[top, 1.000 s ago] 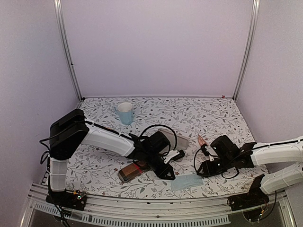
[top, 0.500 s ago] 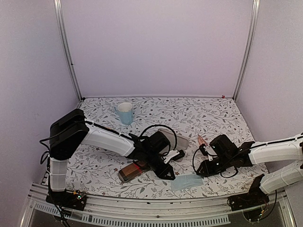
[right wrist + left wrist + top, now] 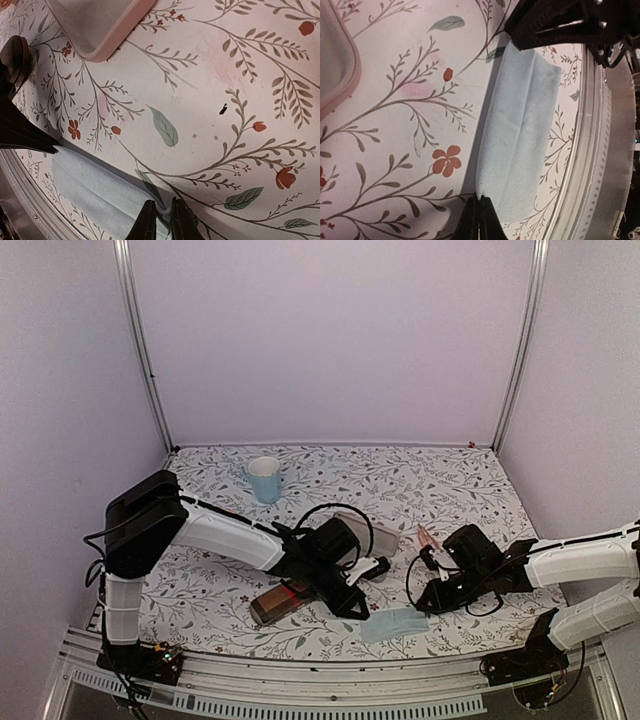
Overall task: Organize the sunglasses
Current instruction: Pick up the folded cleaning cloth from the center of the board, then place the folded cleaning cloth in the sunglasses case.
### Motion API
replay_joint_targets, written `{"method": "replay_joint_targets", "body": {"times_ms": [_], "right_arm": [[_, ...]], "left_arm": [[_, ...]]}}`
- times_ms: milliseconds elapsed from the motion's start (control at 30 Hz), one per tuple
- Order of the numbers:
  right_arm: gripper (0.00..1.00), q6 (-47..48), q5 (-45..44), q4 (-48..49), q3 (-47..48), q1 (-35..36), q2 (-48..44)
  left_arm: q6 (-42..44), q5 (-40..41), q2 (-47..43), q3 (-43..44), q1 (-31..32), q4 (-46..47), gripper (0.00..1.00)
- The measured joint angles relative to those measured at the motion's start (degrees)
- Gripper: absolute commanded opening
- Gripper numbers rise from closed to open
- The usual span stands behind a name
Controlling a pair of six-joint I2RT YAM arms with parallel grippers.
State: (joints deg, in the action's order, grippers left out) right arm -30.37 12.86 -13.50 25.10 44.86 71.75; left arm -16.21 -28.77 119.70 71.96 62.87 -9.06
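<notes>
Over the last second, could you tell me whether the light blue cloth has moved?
No. The light blue cloth lies on the same spot beside the near rail in the top view.

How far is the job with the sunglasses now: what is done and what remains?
Done: nothing that shows; no sunglasses can be seen put away. In hand: the left tool, shut, and the right tool, narrowly open, both meet the edge of the light blue cloth. Left: probably filling the brown case and the open pink case.

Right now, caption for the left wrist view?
Shut left fingers at the edge of a folded blue cloth on the floral table.
</notes>
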Motion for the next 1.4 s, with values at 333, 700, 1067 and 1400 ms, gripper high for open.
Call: {"method": "replay_joint_targets", "body": {"times_ms": [333,700,1067,1400], "right_arm": [[0.0,1.25,0.35,0.09,0.0,-0.2,0.0],[0.0,3.13,1.01,0.15,2.84,-0.26,-0.76],[0.0,4.68,0.96,3.04,7.34,-0.26,3.91],[0.0,4.31,0.7,7.91,13.18,-0.26,12.39]], "left_arm": [[-0.35,-0.17,0.0,-0.02,0.0,0.13,0.0],[-0.09,-0.83,-0.15,-0.24,-0.81,-0.2,0.0],[2.29,0.68,-2.8,-0.33,-5.81,-4.2,0.0],[5.79,2.38,-3.15,0.42,-10.86,-8.46,0.0]]}}
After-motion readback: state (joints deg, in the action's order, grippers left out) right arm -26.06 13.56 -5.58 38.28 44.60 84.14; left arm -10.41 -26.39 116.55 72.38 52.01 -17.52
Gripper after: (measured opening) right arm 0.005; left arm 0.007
